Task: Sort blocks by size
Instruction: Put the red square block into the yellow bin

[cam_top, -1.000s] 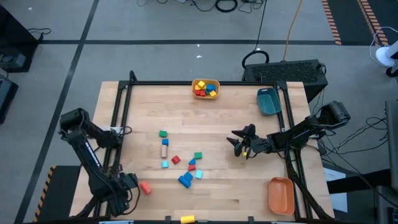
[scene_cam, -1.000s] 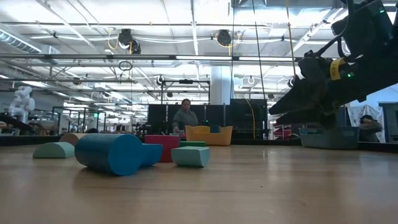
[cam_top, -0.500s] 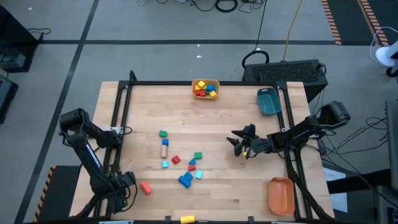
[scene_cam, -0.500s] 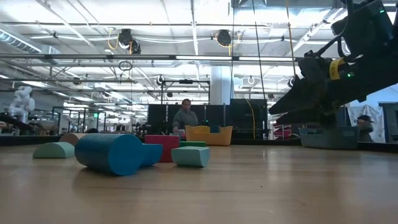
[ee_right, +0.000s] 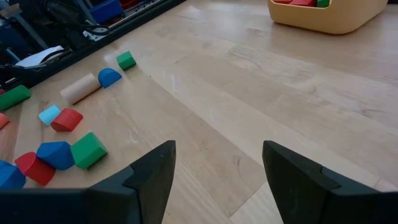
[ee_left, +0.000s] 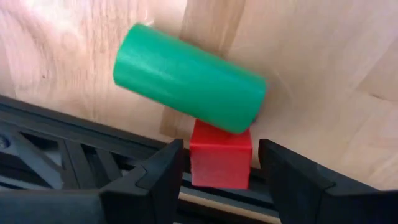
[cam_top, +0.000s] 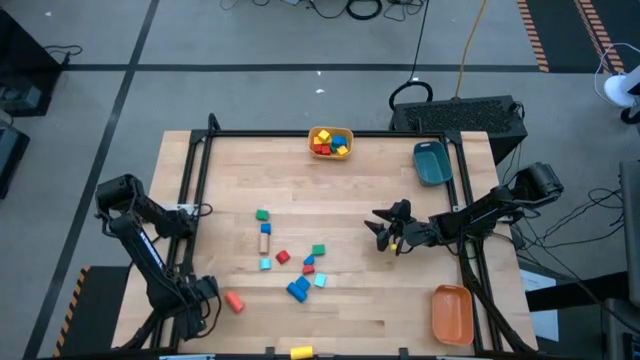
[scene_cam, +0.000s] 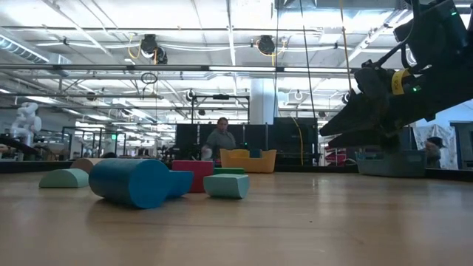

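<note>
Several blocks [cam_top: 290,265] lie loose mid-table: green, plain wood, cyan, red and blue. An orange-red block [cam_top: 234,301] lies alone near the left front corner. My left gripper [cam_top: 202,294] points down there, beside the black frame rail [ee_left: 74,155]. In the left wrist view it [ee_left: 221,149] is open, one finger on each side of a red cube [ee_left: 221,160] with a thin gap either way. A green cylinder [ee_left: 186,78] lies on its side just past the cube. My right gripper [cam_top: 385,232] hangs open above the table's right half, nothing between its fingers [ee_right: 217,162].
A yellow bin [cam_top: 331,142] with blocks sits at the far edge. A teal bin [cam_top: 432,162] is at the far right and an orange bin [cam_top: 452,313] at the near right. A yellow block [cam_top: 300,352] lies at the near edge. Bare wood spans the middle right.
My left gripper has come down a little over the near-left corner, still open. The blocks and my right gripper have kept still.
</note>
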Robot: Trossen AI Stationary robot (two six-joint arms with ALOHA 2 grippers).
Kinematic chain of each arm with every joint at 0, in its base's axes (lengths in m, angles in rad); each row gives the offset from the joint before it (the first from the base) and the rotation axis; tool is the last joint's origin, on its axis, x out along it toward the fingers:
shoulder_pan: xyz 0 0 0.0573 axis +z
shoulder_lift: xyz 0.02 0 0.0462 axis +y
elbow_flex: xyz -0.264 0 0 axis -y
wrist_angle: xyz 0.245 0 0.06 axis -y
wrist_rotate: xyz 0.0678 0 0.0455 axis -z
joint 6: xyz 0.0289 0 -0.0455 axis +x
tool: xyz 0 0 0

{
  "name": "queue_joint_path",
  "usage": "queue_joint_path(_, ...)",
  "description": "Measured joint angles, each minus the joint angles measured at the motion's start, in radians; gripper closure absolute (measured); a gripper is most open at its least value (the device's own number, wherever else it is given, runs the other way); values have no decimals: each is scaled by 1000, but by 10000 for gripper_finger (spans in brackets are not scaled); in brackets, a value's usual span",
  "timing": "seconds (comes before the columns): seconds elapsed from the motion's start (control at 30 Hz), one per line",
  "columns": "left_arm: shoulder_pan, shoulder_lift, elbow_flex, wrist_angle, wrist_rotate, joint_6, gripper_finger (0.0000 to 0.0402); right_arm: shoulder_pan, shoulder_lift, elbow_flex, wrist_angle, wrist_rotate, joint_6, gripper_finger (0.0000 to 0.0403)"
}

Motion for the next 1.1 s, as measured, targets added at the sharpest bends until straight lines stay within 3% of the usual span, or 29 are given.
queue_joint_path(0.47,1,51,6,-10,24,9,254,0,0,0,1,0,0,174)
queue_joint_path(0.73,59,49,14,-27,53,18,261,3,0,0,8,-1,-3,174)
queue_joint_path(1.1,200,12,27,-120,-72,158,263,3,0,0,7,-2,-4,174)
